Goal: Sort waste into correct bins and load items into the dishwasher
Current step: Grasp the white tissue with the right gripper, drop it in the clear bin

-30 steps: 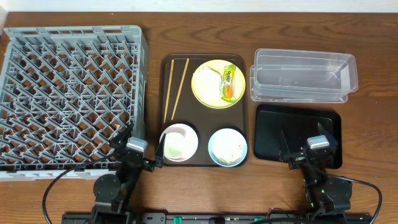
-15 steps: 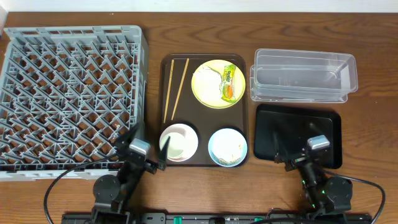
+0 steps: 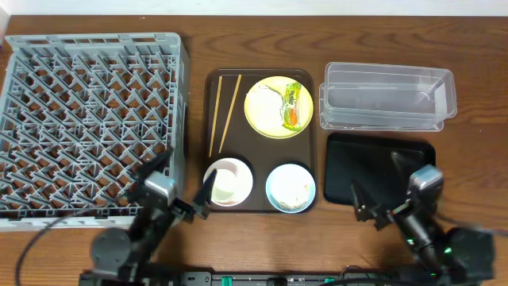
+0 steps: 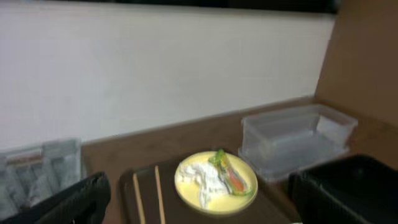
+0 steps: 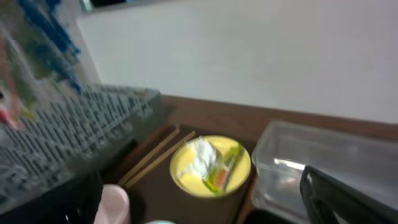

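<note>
While spread wide, holding nothing: L gripper (image 3: 178, 181) by white bowl (image 3: 228, 181), R gripper (image 3: 382, 184) over black tray (image 3: 373, 159). Wrapper (image 3: 293, 106), tissue (image 3: 266, 99) on yellow plate (image 3: 274, 123), chopsticks (image 3: 225, 114) alongside, all on brown tray (image 3: 255, 159) beside dish rack (image 3: 87, 119).

Both arms have moved: the left gripper (image 3: 181, 179) has tipped up and its arm has slid left by the grey rack (image 3: 87, 103), and the right gripper (image 3: 373, 175) has swung up and right over the black tray (image 3: 349, 159).
</note>
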Controlling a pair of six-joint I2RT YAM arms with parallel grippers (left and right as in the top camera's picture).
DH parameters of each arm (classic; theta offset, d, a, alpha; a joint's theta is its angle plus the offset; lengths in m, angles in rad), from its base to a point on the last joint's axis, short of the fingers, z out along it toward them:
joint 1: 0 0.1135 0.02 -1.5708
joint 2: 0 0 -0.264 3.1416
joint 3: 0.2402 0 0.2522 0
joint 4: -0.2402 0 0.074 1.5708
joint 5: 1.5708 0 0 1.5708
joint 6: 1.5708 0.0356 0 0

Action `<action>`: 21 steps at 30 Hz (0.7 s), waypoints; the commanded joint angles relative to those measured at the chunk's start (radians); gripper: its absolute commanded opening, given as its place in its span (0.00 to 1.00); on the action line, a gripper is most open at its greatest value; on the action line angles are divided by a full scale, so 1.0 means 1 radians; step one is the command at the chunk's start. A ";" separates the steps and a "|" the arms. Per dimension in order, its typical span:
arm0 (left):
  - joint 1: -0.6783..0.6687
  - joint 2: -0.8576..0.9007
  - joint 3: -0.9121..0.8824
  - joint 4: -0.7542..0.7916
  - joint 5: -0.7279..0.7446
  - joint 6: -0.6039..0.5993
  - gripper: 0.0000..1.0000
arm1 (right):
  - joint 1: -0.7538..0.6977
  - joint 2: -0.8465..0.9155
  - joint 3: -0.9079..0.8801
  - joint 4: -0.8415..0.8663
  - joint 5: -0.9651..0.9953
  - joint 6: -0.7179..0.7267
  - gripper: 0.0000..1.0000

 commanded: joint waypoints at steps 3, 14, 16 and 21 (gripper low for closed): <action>0.000 0.261 0.303 -0.242 -0.017 -0.015 0.94 | -0.002 0.302 0.334 -0.244 -0.019 0.001 0.99; 0.000 0.565 0.621 -0.577 -0.018 -0.015 0.94 | -0.002 0.754 0.724 -0.599 -0.077 -0.043 0.99; 0.000 0.574 0.621 -0.588 -0.018 -0.015 0.94 | 0.010 0.811 0.729 -0.578 -0.101 -0.043 0.99; 0.000 0.572 0.621 -0.604 -0.018 -0.015 0.94 | 0.167 1.019 0.814 -0.568 0.049 -0.027 0.99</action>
